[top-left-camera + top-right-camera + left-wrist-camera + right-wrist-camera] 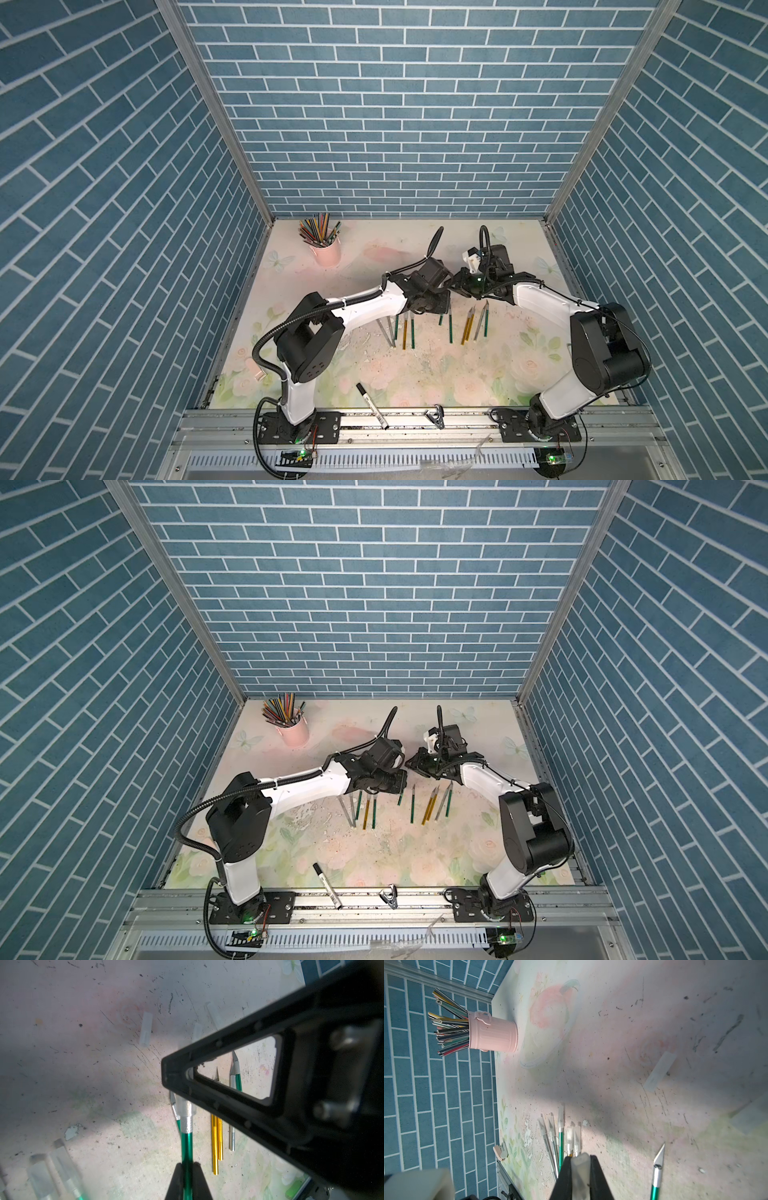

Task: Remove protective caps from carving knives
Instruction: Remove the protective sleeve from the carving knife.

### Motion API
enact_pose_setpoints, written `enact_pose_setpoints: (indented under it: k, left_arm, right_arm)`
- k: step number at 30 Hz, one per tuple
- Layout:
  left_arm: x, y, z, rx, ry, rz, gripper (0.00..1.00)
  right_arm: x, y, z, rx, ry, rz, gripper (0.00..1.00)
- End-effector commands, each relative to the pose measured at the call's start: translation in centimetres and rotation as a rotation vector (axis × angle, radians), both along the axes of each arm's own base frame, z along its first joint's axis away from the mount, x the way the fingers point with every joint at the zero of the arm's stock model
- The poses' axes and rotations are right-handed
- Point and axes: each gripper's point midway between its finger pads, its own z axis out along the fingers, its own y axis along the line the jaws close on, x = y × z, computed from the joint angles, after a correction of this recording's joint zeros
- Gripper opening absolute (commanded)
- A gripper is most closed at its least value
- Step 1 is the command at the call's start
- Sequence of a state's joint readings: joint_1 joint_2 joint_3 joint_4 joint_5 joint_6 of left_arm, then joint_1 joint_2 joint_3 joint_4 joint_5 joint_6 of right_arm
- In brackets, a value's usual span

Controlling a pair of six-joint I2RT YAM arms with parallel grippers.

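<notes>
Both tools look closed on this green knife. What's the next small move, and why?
The left tool grips the green knife by its handle. The right tool is shut on its translucent cap, which covers the blade. So probably draw the right tool straight off along the knife's axis while the left holds firm.
</notes>
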State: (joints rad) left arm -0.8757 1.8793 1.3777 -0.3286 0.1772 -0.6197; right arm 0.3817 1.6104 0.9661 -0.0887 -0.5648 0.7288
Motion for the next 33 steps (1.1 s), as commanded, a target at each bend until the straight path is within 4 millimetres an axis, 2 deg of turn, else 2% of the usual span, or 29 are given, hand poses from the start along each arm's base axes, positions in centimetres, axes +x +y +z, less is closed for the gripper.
enact_pose_setpoints:
  k: [1, 9, 33]
  left_arm:
    - [0.2, 0.9, -0.3, 0.031, -0.009, 0.009, 0.07]
    - [-0.2, 1.3, -0.6, 0.044, -0.002, 0.006, 0.07]
    - [-1.7, 2.7, -1.5, 0.093, 0.031, -0.026, 0.07]
  right_arm:
    - [0.6, 0.4, 0.2, 0.001, -0.004, -0.006, 0.06]
    - [1.5, 0.2, 0.9, -0.014, -0.026, -0.018, 0.04]
    - [6.0, -0.8, 2.9, -0.04, -0.088, -0.054, 0.0]
